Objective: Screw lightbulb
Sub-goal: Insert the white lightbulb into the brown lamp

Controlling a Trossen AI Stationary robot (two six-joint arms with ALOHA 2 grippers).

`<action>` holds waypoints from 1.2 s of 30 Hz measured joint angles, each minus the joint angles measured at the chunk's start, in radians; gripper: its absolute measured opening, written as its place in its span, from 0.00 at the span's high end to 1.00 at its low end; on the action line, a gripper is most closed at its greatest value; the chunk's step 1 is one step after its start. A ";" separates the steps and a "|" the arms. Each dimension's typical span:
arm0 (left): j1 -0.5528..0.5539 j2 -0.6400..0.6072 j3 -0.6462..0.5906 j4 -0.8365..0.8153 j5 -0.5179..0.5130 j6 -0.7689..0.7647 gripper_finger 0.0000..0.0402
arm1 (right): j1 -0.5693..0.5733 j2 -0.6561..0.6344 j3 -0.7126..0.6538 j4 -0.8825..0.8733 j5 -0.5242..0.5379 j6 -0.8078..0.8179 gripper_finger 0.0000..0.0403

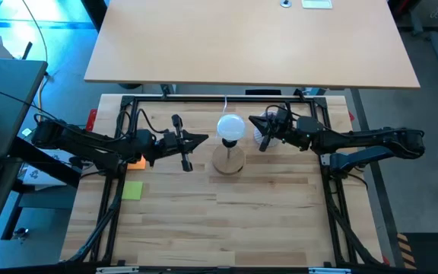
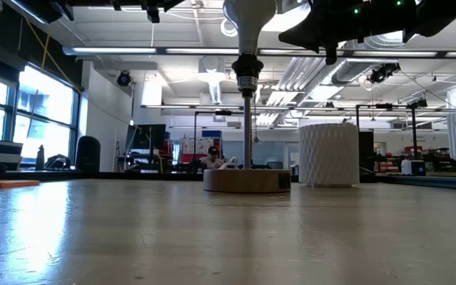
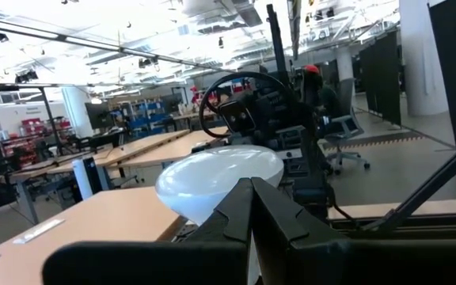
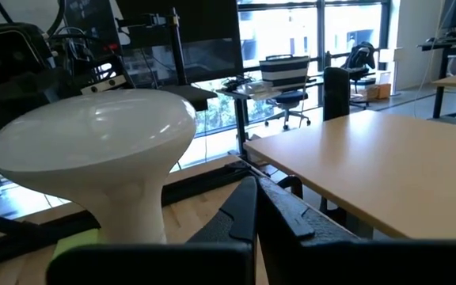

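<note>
Lightbulb (image 1: 231,128) upright on socket stem, between both grippers.
Long axis vertical, above the wooden base (image 1: 228,160). Left gripper (image 1: 202,139) and right gripper (image 1: 255,122) flank it, both clenched, empty; the right looks slightly nearer.

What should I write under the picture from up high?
Lightbulb on its stand, shut left gripper and right gripper either side.

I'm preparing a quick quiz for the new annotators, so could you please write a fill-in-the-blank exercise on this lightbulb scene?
1. The lightbulb sits atop a black stem rising from a round ____ base.
2. Both the left pincer and the right pincer have their fingers ____.
3. In the low view, the white ribbed cup stands on the ____ of the base.
4. A small ____ square lies on the table.

Missing words: wooden; shut; right; green
</note>
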 joint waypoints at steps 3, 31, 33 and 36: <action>0.000 0.000 0.000 0.000 0.000 0.000 1.00 | 0.000 0.000 0.000 0.000 0.000 0.000 1.00; 0.027 0.000 0.000 -0.054 -0.129 -0.061 1.00 | 0.000 -0.002 0.000 0.005 -0.136 0.054 1.00; 0.037 0.000 0.000 -0.074 -0.142 -0.068 1.00 | 0.005 -0.007 0.000 0.004 -0.181 0.032 1.00; 0.039 0.000 0.000 -0.079 -0.141 -0.060 1.00 | 0.041 -0.007 0.000 0.005 -0.159 -0.050 1.00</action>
